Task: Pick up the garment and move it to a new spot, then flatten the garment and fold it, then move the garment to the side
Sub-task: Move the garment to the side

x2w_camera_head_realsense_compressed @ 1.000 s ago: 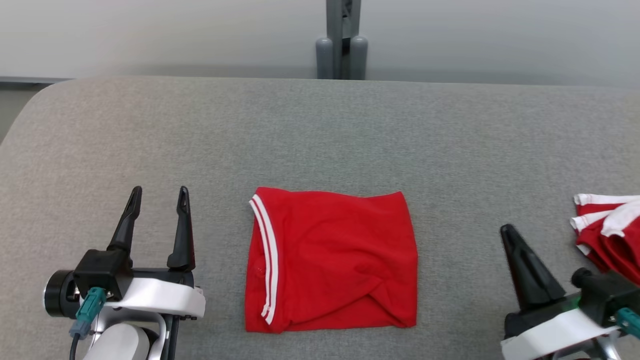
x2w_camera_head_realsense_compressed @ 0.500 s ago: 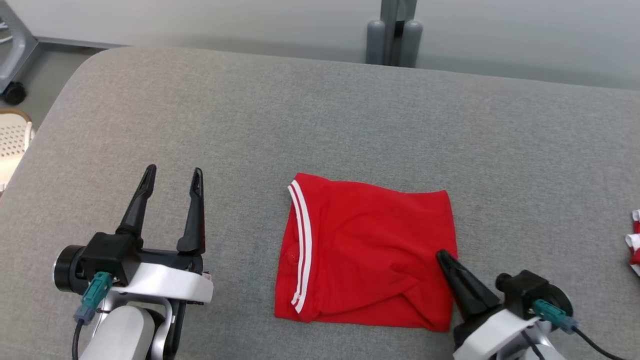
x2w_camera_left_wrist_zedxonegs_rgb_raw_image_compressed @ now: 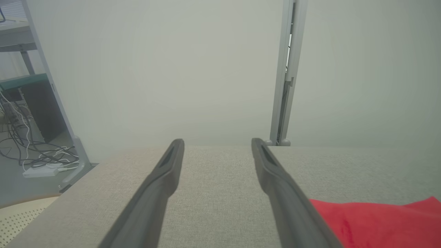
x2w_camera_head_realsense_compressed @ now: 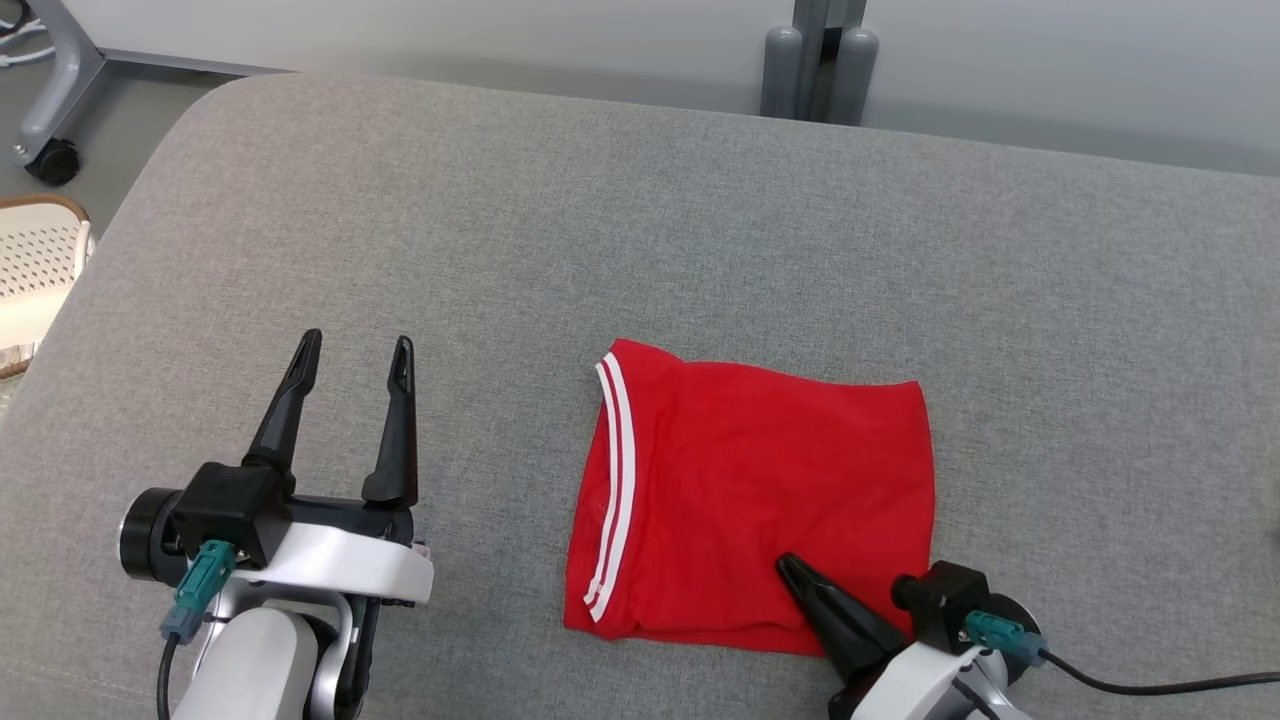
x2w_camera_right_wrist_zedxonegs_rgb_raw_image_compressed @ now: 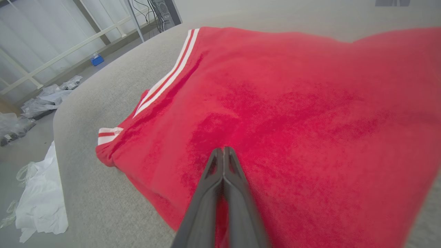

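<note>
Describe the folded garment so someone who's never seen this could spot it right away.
Find the wide grey padded table. Near its front edge lies the garment, folded into a flat rectangle. Its bright red colour and the two white stripes along its left edge set it apart from the plain grey around it.

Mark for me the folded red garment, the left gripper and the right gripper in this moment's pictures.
folded red garment (x2w_camera_head_realsense_compressed: pixel 770 480), head view, middle of its top layer.
left gripper (x2w_camera_head_realsense_compressed: pixel 357 342), head view, midway between its open fingertips.
right gripper (x2w_camera_head_realsense_compressed: pixel 788 566), head view, shut fingertips, over the garment's near edge.
</note>
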Tool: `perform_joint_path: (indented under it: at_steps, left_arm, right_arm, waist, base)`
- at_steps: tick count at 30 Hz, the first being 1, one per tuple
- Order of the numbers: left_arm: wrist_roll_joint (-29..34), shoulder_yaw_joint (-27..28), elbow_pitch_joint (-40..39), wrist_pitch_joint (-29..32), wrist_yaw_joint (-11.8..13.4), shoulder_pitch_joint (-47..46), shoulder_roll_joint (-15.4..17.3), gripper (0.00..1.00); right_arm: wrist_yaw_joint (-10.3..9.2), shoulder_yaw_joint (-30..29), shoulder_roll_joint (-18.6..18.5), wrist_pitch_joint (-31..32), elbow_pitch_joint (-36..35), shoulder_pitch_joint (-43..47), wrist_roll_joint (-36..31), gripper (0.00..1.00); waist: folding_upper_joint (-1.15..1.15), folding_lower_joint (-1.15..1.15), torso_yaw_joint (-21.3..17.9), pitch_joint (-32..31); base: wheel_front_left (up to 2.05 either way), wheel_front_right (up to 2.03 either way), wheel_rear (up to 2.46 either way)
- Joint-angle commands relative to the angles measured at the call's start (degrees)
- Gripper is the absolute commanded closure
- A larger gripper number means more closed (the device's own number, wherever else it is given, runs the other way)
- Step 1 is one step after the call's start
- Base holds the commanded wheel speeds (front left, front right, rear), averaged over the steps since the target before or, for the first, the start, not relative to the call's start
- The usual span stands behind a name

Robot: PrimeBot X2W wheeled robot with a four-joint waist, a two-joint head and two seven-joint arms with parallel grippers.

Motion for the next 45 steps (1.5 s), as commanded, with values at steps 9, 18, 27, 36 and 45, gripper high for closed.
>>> perform_joint_path:
  at_steps: [9, 18, 27, 36, 45]
  left_arm:
    - [1.9, 2.0, 1.0, -0.2, -1.9, 0.4, -1.5, 0.0]
    - [2.8, 4.0, 1.3, -0.2, -2.3, 0.7, -1.8, 0.0]
    - [4.3, 5.1, 2.9, -0.2, -3.0, 1.0, -1.8, 0.0]
    - [5.9, 4.6, 4.1, -0.2, -2.8, 3.3, -0.8, 0.0]
    - [6.1, 4.4, 4.0, 0.6, -1.7, 5.3, 0.1, 0.0]
  right_arm:
    - [0.01, 2.2, -1.6, -0.3, -3.8, 2.0, 2.6, 1.0]
    - [0.01, -13.2, -3.5, -0.2, -18.6, 8.3, -0.3, 1.0]
    - [0.01, -33.8, 1.9, 1.3, -24.8, 10.5, -10.3, 1.0]
    - [0.01, -41.7, 6.1, 6.6, -26.4, 12.4, -16.5, 0.0]
    - [0.01, -43.1, 7.0, 9.6, -29.1, 16.9, -18.0, 0.0]
  waist:
    - [0.0, 0.0, -1.3, -0.1]
    - [0.0, 0.0, -4.7, -1.0]
    - [0.0, 0.0, -8.1, -3.1]
    - [0.0, 0.0, -10.2, -5.2]
    - [0.0, 0.0, -10.7, -6.0]
  base:
    - [0.0, 0.0, 0.0]
    - [0.0, 0.0, 0.0]
    - [0.0, 0.0, 0.0]
    - [0.0, 0.0, 0.0]
    - [0.0, 0.0, 0.0]
